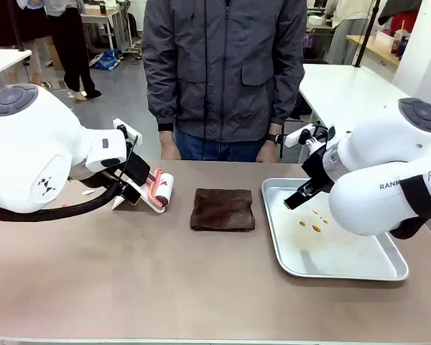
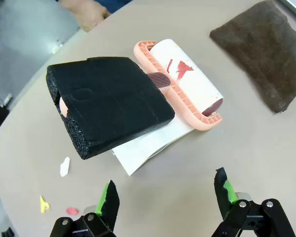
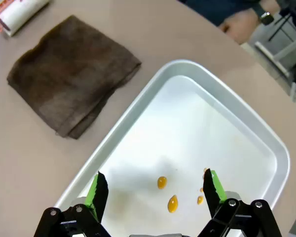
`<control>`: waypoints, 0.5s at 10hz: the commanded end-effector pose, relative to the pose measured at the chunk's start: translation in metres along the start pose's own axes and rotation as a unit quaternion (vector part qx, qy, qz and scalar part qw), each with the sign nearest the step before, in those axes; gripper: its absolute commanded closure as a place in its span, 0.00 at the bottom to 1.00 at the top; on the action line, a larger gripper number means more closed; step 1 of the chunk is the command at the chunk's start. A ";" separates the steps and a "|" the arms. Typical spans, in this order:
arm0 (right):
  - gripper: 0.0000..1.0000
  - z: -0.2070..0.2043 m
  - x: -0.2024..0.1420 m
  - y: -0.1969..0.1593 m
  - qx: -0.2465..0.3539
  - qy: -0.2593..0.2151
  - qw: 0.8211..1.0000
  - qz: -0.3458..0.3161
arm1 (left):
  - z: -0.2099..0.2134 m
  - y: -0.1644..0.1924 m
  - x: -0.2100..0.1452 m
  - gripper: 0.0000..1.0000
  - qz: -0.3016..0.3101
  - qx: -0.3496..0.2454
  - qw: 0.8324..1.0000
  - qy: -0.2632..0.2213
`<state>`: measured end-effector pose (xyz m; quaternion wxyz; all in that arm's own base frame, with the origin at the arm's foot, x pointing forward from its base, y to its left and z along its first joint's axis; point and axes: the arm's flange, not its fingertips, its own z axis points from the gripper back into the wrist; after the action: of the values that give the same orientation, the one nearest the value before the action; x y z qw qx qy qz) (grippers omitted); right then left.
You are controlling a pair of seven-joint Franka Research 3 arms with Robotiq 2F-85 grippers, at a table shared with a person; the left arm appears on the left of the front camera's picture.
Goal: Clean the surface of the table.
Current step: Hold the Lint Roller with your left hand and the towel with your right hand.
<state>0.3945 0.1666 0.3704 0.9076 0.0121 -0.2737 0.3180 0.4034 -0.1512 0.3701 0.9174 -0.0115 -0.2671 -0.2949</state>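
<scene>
While left end effector and right end effector gape empty | lint roller, cloth, tray occupy table

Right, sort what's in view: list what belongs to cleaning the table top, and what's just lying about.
For the job: the table; the scraps on it; the lint roller; probably the brown cloth.
Lying about: the steel tray with its orange drops; the white sheet under the roller.
</scene>
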 end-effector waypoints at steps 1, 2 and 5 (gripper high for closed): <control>0.00 0.000 0.000 0.000 0.000 0.000 1.000 0.000 | 0.000 0.000 0.000 0.00 0.000 0.000 1.000 0.000; 0.00 0.000 0.000 0.000 0.000 0.000 1.000 0.000 | 0.000 0.000 0.000 0.00 0.000 0.000 1.000 0.000; 0.00 0.000 0.000 0.000 0.000 0.000 1.000 0.000 | 0.000 0.000 0.000 0.00 0.000 0.000 1.000 0.000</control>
<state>0.3945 0.1667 0.3704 0.9075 0.0119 -0.2737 0.3183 0.4035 -0.1511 0.3701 0.9174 -0.0116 -0.2671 -0.2946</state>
